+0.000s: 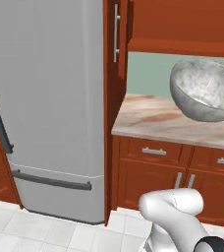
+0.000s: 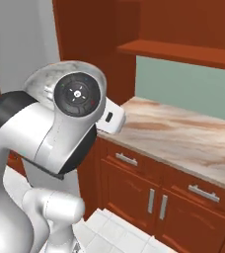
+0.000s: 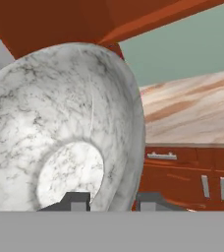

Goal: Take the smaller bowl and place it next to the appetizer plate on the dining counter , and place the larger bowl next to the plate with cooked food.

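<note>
A marbled grey-white stone bowl (image 1: 205, 90) hangs in the air above a beige, brown-veined counter (image 1: 153, 120), tipped on its side so its hollow faces partly outward. With no second bowl beside it to compare, I cannot tell whether it is the smaller or the larger one. In the hand view the same bowl (image 3: 60, 133) looms very close, its flat pale bottom and curved inner wall turned toward the camera. The gripper (image 3: 113, 201) sits at the bowl's rim: one dark fingertip (image 3: 75, 201) lies inside the hollow and the other is outside the wall, so the jaws stand narrow, pinched on the bowl's edge.

The counter tops red-brown cabinets (image 1: 173, 174) with silver bar handles, and a pale green wall (image 1: 148, 74) runs behind it under a red-brown shelf (image 2: 178, 52). To the left of the cabinets stands a tall grey refrigerator (image 1: 50, 108) on a white tiled floor (image 1: 45, 231). From the right base view the white arm (image 2: 50, 133) rises large in the foreground with a round dark joint cap, and a sliver of the marbled bowl (image 2: 45, 79) shows behind it
</note>
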You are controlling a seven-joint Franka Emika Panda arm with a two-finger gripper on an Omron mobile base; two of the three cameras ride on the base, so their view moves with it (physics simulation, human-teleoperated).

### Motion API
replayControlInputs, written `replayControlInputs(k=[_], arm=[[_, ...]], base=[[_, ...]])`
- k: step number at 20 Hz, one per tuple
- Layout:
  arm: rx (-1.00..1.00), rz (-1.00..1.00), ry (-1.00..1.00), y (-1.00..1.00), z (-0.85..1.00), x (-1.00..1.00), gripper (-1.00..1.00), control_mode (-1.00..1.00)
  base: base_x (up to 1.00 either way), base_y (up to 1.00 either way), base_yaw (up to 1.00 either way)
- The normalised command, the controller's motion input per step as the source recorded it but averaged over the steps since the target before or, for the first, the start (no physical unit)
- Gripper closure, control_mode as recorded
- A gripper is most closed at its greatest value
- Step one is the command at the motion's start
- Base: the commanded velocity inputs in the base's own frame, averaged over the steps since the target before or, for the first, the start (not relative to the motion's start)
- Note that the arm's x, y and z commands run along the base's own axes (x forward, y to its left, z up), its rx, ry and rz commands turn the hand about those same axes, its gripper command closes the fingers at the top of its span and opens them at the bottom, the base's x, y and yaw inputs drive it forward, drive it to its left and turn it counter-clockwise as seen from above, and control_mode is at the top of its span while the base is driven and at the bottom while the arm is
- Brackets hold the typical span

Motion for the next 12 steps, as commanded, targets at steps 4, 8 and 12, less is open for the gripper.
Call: replayControlInputs(k=[4, 8, 12], arm=[[0.0, 0.0, 0.0, 0.0, 0.0, 0.0, 1.0, 1.0], [0.0, 0.0, 0.0, 0.0, 0.0, 0.0, 1.0, 1.0], [0.0, 0.0, 0.0, 0.0, 0.0, 0.0, 1.0, 1.0]], base=[[-0.76, 0.04, 0.58], [-0.32, 0.13, 0.69], [-0.16, 0.39, 0.73]])
